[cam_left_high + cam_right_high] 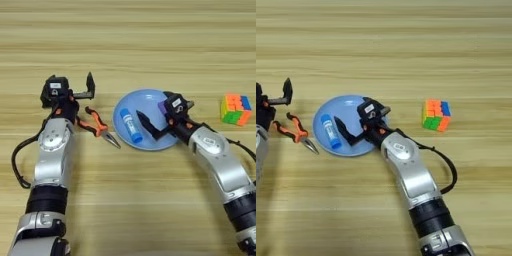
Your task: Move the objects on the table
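Over the plate's near-right rim sits the right gripper, jaws spread wide; a purple block shows at its far finger, probably between the jaws, though I can't tell if it's pinched or just lying there (the wrist housing covers most of it). Just left of that gripper, on the light-blue plate, lies the glue stick, long axis running near-right to far-left, its far half beside the gripper's near fingertip. The right arm is clearly the closer one to it.

Left gripper hovers well left of the plate, fingers apart, nothing in them. The pliers lie just near-right of it on the table, orange handles toward the wrist, nose pointing near-right at the plate rim; the left arm owns those.

Puzzle cube sits well right of the right gripper, clear of everything, at about the plate's depth.
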`<state>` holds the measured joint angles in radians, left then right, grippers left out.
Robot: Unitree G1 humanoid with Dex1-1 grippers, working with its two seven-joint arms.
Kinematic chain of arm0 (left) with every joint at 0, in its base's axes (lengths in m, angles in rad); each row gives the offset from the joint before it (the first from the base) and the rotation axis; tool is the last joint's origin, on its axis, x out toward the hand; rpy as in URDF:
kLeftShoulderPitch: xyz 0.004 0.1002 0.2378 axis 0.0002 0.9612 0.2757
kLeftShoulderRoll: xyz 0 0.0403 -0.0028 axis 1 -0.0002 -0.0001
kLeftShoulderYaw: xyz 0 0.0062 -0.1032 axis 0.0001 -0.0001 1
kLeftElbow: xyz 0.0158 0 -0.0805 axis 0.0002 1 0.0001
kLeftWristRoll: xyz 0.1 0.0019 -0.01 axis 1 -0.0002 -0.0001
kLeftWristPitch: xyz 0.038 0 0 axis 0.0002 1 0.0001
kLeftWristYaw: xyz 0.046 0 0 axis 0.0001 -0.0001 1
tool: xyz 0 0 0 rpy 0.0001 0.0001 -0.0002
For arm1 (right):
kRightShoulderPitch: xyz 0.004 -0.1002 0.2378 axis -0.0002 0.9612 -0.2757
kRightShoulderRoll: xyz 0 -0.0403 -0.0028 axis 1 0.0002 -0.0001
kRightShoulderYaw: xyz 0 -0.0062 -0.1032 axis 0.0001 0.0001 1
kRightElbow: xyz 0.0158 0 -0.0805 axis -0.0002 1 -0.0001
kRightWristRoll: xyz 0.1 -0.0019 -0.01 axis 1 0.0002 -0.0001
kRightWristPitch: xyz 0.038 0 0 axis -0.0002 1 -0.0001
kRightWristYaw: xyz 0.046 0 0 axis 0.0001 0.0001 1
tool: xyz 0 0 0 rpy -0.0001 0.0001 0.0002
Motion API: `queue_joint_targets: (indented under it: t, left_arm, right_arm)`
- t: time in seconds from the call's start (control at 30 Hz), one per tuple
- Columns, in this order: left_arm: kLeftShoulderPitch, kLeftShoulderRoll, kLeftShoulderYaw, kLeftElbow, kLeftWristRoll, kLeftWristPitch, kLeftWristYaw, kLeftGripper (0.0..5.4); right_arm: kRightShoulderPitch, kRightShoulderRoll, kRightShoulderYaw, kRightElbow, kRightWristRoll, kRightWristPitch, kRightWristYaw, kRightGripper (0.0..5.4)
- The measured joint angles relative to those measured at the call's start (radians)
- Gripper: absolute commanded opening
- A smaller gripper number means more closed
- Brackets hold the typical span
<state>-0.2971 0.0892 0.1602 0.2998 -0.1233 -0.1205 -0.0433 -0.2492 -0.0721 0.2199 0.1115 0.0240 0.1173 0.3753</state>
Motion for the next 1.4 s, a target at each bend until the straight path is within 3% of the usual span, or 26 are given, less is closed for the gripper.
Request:
queue_joint_targets:
  t: [0.67, 1.0, 1.4]
  left_arm:
    - [0.0, -0.001, -0.008, 0.0, 0.001, 0.0, 0.002, 5.4]
    - [0.0, -0.001, -0.008, 0.0, 0.002, 0.0, 0.007, 5.4]
    - [0.0, -0.001, -0.008, 0.0, 0.002, 0.0, 0.012, 5.4]
  right_arm:
    - [0.025, -0.04, -0.156, -0.107, 0.017, -0.042, -0.08, 5.37]
    - [0.027, -0.079, -0.265, -0.091, -0.001, -0.1, -0.193, 5.37]
    - [0.045, -0.105, -0.353, -0.011, 0.002, -0.131, -0.254, 5.37]
